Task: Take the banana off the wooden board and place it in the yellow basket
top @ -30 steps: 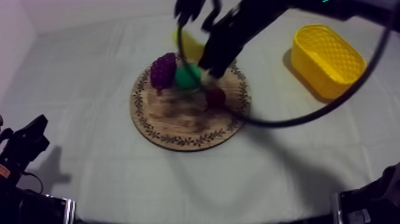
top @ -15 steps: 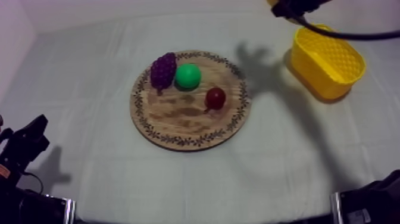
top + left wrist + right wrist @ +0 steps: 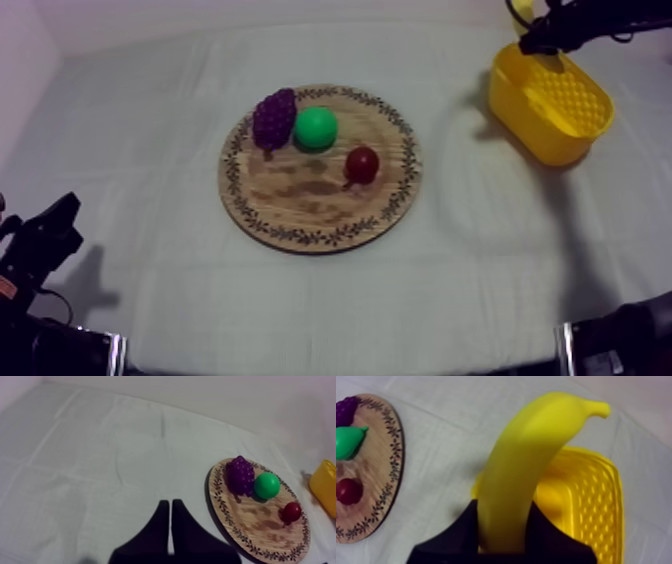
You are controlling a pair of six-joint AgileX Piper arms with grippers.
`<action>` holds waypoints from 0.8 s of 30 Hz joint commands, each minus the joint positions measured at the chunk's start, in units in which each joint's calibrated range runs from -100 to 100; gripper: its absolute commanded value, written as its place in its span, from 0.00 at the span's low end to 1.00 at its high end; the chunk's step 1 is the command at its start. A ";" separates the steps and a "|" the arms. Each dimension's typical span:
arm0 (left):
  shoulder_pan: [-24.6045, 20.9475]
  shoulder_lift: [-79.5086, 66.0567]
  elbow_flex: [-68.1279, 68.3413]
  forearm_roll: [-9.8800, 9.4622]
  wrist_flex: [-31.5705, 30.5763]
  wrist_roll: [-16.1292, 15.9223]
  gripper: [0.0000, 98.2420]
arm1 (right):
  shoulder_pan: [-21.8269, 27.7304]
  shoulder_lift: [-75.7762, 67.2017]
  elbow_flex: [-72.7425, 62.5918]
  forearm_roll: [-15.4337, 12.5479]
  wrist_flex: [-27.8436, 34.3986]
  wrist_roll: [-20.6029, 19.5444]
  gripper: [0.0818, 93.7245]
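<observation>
Looks like a robot lab or test station rather than a home. Shows one tabletop (image 3: 130, 150) wrapped fully in a plain grey-white cloth (image 3: 480, 280), closed in behind by a bare pale wall (image 3: 250, 12). Has two black robot arms, the left arm (image 3: 40, 245) at the near corner and the right arm (image 3: 600, 18) reaching in at the far side. Holds staged props: a round wooden board (image 3: 300, 200) with a patterned rim, a yellow basket (image 3: 520, 115), and toy fruit of smooth plastic, namely a banana (image 3: 526, 476), a pear (image 3: 316, 127), a bunch of grapes (image 3: 274, 118) and a small red fruit (image 3: 362, 163).
</observation>
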 commanded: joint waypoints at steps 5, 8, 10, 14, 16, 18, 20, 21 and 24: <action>0.00 0.00 -0.03 -0.03 -0.01 -0.01 0.00 | 3.05 3.95 -0.29 -0.74 -0.32 1.00 0.16; 0.00 0.00 -0.03 -0.03 -0.01 0.01 0.00 | 3.54 4.58 0.30 -0.60 -0.82 1.07 0.19; 0.00 0.00 -0.03 -0.03 -0.01 0.01 0.00 | 3.67 4.59 0.93 -0.39 -1.33 0.82 0.21; 0.00 0.00 -0.03 -0.03 -0.01 0.01 0.00 | 3.75 4.38 2.33 -0.02 -2.01 0.20 0.31; 0.00 0.00 -0.03 -0.03 -0.01 0.02 0.00 | 3.74 4.26 2.96 0.26 -2.03 -0.01 0.43; 0.00 0.00 -0.03 -0.03 -0.01 0.03 0.00 | 3.73 4.13 3.48 0.55 -1.93 -0.11 0.52; 0.00 0.00 -0.03 -0.03 -0.01 0.01 0.00 | 3.81 3.81 3.95 0.60 -1.76 0.01 0.57; 0.00 0.00 -0.03 -0.03 -0.01 0.02 0.00 | 3.90 3.53 4.19 0.50 -1.59 0.17 0.59; 0.00 0.00 -0.03 -0.03 -0.01 0.01 0.00 | 4.18 2.03 4.96 0.24 -0.77 0.45 0.61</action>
